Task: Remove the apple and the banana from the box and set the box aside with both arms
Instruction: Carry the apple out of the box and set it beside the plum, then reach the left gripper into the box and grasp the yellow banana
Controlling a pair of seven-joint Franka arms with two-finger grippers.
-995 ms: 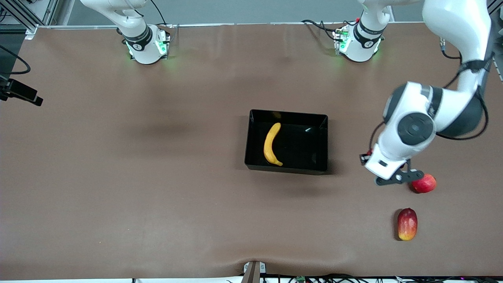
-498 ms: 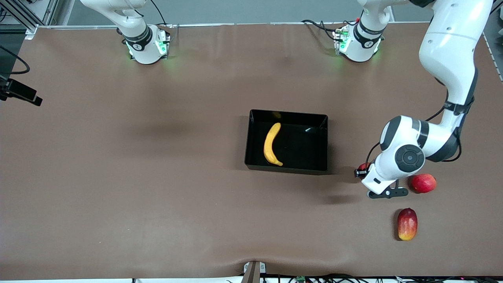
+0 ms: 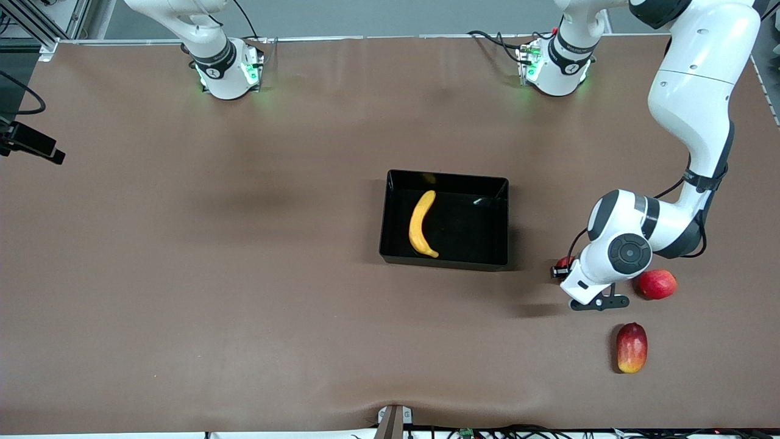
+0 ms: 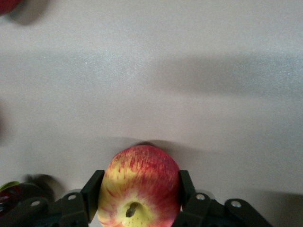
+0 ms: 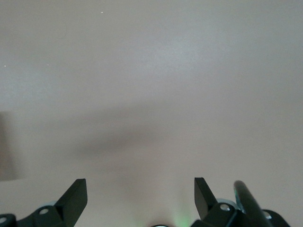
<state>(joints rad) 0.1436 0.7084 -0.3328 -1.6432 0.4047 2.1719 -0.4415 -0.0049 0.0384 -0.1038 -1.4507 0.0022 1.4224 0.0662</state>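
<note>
Left wrist view shows our left hand (image 4: 137,198) pinching the apple (image 4: 138,187) just above the surface (image 3: 244,274), so we judge it is being set down clear of the box (image 3: 505,222), where the banana (image 3: 421,224) lies. Our right hand (image 5: 140,196) waits, spread.

Apple out, banana in the box

You see the red-yellow apple (image 4: 138,187) between the left gripper's (image 4: 138,203) fingers; the curved yellow banana (image 3: 421,224) lies in the glossy black box (image 3: 505,222) mid-desk.
</note>
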